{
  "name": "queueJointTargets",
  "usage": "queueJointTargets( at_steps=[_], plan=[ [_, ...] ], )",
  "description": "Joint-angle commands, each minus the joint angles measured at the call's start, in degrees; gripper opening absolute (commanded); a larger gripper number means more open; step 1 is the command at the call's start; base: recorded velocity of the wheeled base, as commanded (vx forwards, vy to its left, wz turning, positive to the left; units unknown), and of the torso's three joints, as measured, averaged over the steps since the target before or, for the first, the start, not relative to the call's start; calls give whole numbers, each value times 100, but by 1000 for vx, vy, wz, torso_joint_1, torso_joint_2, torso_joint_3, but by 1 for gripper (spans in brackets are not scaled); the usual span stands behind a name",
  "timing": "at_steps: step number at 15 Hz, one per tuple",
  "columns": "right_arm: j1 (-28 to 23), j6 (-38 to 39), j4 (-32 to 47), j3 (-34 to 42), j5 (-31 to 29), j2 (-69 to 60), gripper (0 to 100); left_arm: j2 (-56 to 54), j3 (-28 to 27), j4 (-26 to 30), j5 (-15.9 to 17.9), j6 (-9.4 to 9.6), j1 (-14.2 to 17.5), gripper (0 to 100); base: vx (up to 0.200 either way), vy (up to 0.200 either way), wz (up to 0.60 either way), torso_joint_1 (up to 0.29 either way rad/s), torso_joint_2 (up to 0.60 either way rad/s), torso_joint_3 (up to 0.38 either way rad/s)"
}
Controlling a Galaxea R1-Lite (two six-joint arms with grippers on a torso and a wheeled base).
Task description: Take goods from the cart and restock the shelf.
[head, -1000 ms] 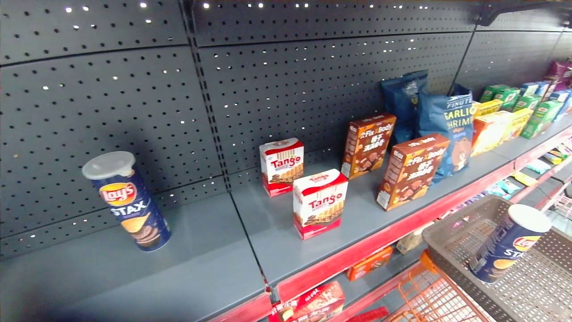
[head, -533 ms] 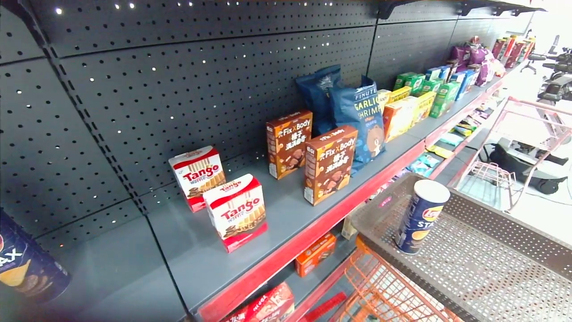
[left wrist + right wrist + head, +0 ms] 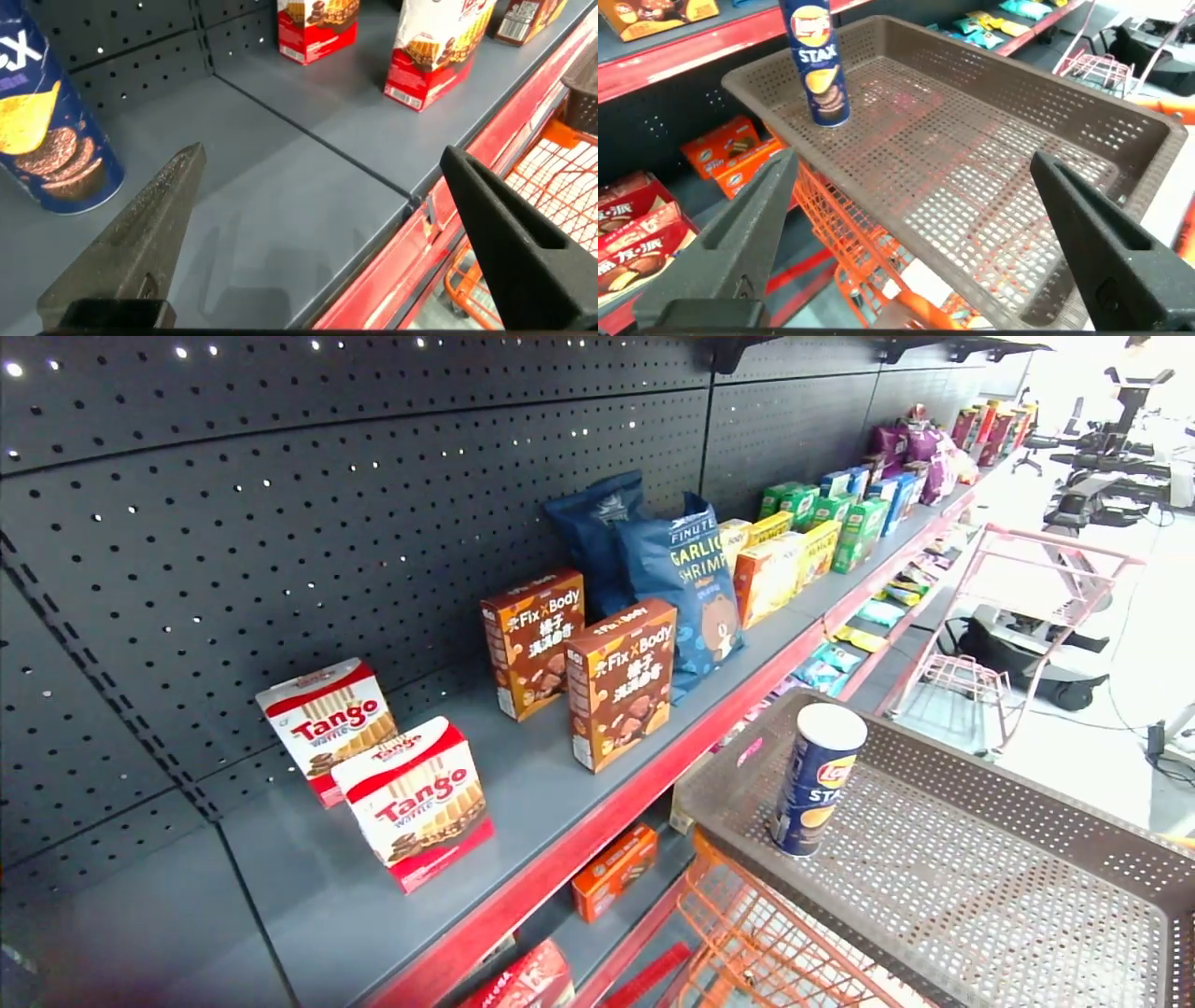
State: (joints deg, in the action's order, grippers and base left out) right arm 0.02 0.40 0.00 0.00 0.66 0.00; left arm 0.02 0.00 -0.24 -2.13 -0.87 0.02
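A dark blue chip can (image 3: 814,778) with a white lid stands upright near the shelf-side corner of the brown perforated basket (image 3: 943,868) on the orange cart (image 3: 747,938). My right gripper (image 3: 915,233) hangs open above the basket (image 3: 971,159), some way from that can (image 3: 814,61). A second chip can (image 3: 51,131) stands on the grey shelf board (image 3: 280,187). My left gripper (image 3: 318,233) is open over the bare shelf beside it, holding nothing.
Two red-and-white wafer boxes (image 3: 373,775), two brown boxes (image 3: 583,658) and blue snack bags (image 3: 672,574) stand along the shelf (image 3: 523,793). Lower shelves hold orange boxes (image 3: 613,871). A pink cart (image 3: 1018,607) stands on the aisle floor to the right.
The head camera has swung to the right: the can on the shelf has left its picture and the basket shows more fully. The goods themselves have not moved.
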Motion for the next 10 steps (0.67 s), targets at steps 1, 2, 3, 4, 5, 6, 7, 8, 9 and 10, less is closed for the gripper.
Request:
queueJointTargets(
  at_steps=[1,2,3,4,5,6,7,8,9,10],
  plan=[
    [-2,-5,0,0,4,0,100,-2,0,-2,-6,-1,-2,100,0,0,0,0,0,0],
    [-2,4,0,0,4,0,100,-2,0,-2,-6,-1,-2,100,0,0,0,0,0,0],
    [-2,4,0,0,4,0,100,-2,0,-2,-6,-1,-2,100,0,0,0,0,0,0],
    [-2,4,0,0,4,0,100,-2,0,-2,-6,-1,-2,100,0,0,0,0,0,0],
    [-2,4,0,0,4,0,100,-2,0,-2,-6,-1,-2,100,0,0,0,0,0,0],
    [-2,-5,0,0,4,0,100,-2,0,-2,-6,-1,-2,100,0,0,0,0,0,0],
    [-2,4,0,0,4,0,100,-2,0,-2,-6,-1,-11,100,0,0,0,0,0,0],
    [-2,4,0,0,4,0,100,-2,0,-2,-6,-1,-2,100,0,0,0,0,0,0],
    [-2,-5,0,0,4,0,100,-2,0,-2,-6,-1,-2,100,0,0,0,0,0,0],
    [-2,4,0,0,4,0,100,-2,0,-2,-6,-1,-2,100,0,0,0,0,0,0]
  ],
)
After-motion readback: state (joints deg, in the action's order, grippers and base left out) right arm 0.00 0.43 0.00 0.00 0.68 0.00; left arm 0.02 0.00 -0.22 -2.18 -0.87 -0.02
